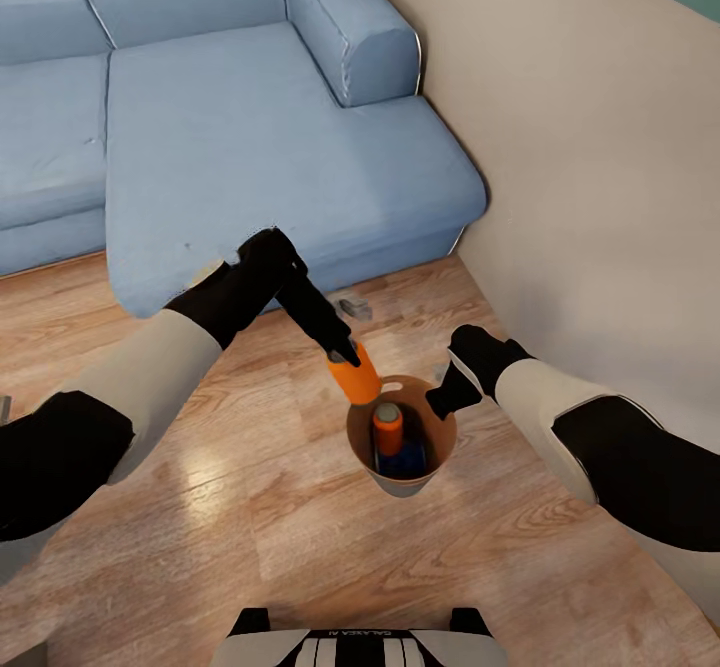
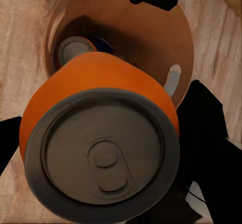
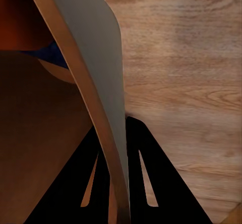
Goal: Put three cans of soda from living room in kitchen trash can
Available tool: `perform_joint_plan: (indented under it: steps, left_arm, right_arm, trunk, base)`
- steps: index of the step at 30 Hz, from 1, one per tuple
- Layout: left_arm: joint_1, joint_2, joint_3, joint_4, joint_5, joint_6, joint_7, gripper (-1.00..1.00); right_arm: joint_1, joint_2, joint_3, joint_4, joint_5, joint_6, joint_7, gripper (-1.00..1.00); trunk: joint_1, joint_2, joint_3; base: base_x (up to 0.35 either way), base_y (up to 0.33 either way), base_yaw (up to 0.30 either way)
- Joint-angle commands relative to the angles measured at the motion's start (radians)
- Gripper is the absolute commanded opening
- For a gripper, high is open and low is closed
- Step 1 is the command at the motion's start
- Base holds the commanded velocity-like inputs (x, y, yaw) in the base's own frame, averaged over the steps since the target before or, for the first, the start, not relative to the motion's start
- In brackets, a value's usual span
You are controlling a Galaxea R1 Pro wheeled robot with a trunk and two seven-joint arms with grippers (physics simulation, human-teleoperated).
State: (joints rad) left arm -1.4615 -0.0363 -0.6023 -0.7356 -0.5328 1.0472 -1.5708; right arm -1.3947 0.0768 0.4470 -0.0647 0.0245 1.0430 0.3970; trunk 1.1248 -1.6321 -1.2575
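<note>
My left gripper (image 1: 345, 352) is shut on a bright orange soda can (image 1: 355, 375), held tilted just over the far-left rim of the trash can (image 1: 402, 487). In the left wrist view the can's grey top (image 2: 101, 153) faces the camera, with the bucket's tan inside (image 2: 151, 32) beyond it. A second orange can (image 1: 388, 427) and the dark blue can (image 1: 405, 462) stand inside the bucket. My right gripper (image 1: 443, 402) is shut on the trash can's right wall; the right wrist view shows that wall (image 3: 96, 43) running between its two fingers (image 3: 151, 183).
The bucket stands on the wood floor (image 1: 250, 527) of the living room. The blue corner sofa (image 1: 250, 127) is ahead and to the left, a grey wall (image 1: 600, 197) is close on the right. A small grey object (image 1: 352, 305) lies at the sofa's foot.
</note>
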Motion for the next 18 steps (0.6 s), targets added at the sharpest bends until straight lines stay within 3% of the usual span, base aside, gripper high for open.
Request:
perform_joint_plan:
  steps: [1,4,6,9,18]
  left_arm:
    - [0.007,-0.004,0.0,0.0,-0.012,0.0,0.0,-1.0]
    - [0.06,-0.037,-0.002,-0.002,-0.085,0.0,0.0,-1.0]
    - [0.074,-0.053,-0.002,-0.003,-0.109,0.0,0.0,-1.0]
    - [0.085,-0.066,-0.002,-0.002,-0.125,0.0,0.0,-1.0]
    - [0.111,-0.093,-0.004,-0.014,-0.131,0.0,0.0,-1.0]
  right_arm:
    - [0.0,0.0,-0.013,0.001,-0.023,0.004,0.006,-1.0]
    - [-0.001,0.0,-0.013,0.001,-0.023,0.004,0.006,-1.0]
    - [0.0,0.0,-0.013,0.001,-0.023,0.004,0.006,-1.0]
    - [0.0,0.001,-0.013,0.0,-0.023,0.004,0.006,-1.0]
    - [0.0,0.009,-0.012,0.0,-0.023,0.004,0.006,-1.0]
  trunk:
    - [0.0,0.0,0.0]
    - [0.0,0.0,0.0]
    - [0.0,0.0,0.0]
    - [0.0,0.0,0.0]
    - [0.0,0.0,0.0]
  base:
    - [0.0,0.0,0.0]
    - [0.0,0.0,0.0]
    - [0.0,0.0,0.0]
    - [0.0,0.0,0.0]
    - [0.0,0.0,0.0]
